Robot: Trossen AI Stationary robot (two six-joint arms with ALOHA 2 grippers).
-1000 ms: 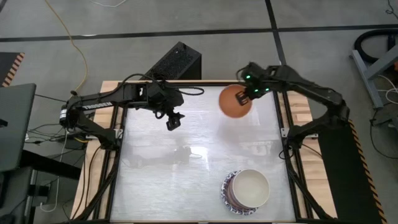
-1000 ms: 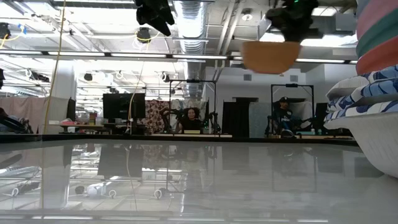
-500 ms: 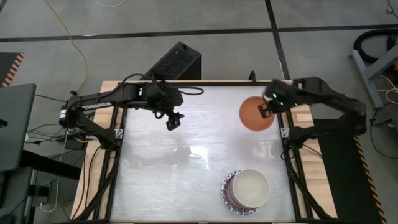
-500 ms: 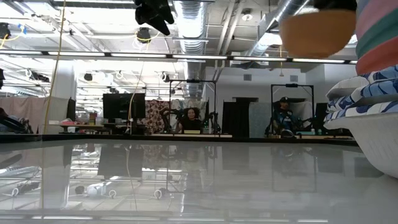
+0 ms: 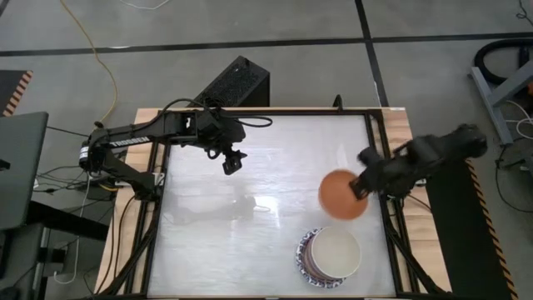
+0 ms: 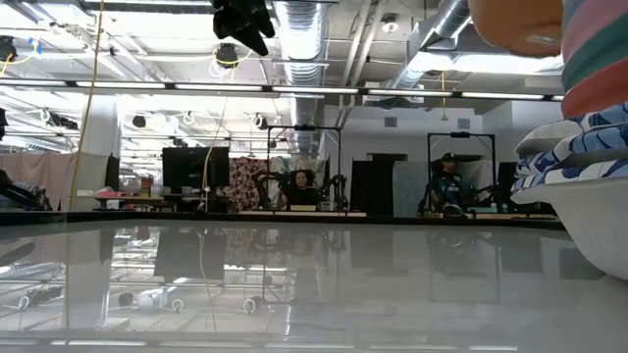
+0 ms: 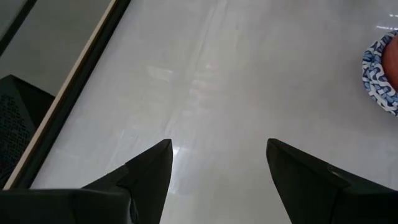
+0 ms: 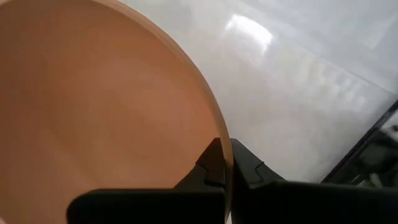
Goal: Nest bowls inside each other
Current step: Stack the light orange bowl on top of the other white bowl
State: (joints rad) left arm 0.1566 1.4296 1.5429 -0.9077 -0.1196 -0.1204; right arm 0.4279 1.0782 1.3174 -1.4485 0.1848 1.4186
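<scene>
Just below the right gripper (image 5: 360,188), nearer the table's front edge, stands the stack of bowls (image 5: 330,257), with a cream-white bowl (image 5: 337,251) uppermost and a blue-and-white patterned rim showing beneath it. The right gripper is clenched on the rim of the orange bowl (image 5: 342,194), one finger inside the wall and one outside, as the right wrist view shows, and it carries the bowl in the air, mouth up, with the stack close ahead of it but not yet under it.

To do this step well, the bowl should be brought squarely over the cream-white bowl's centre before it goes down, kept level so its foot settles inside rather than riding on one rim. The pinch sits at the bowl's edge, so the far side is likely to sag; a slow descent and a late release, once the bowl is seated, would keep the stack from shifting.

Well away from the carrying hand, across the table, the left gripper (image 5: 232,162) hangs with its fingers spread and nothing between them.
</scene>
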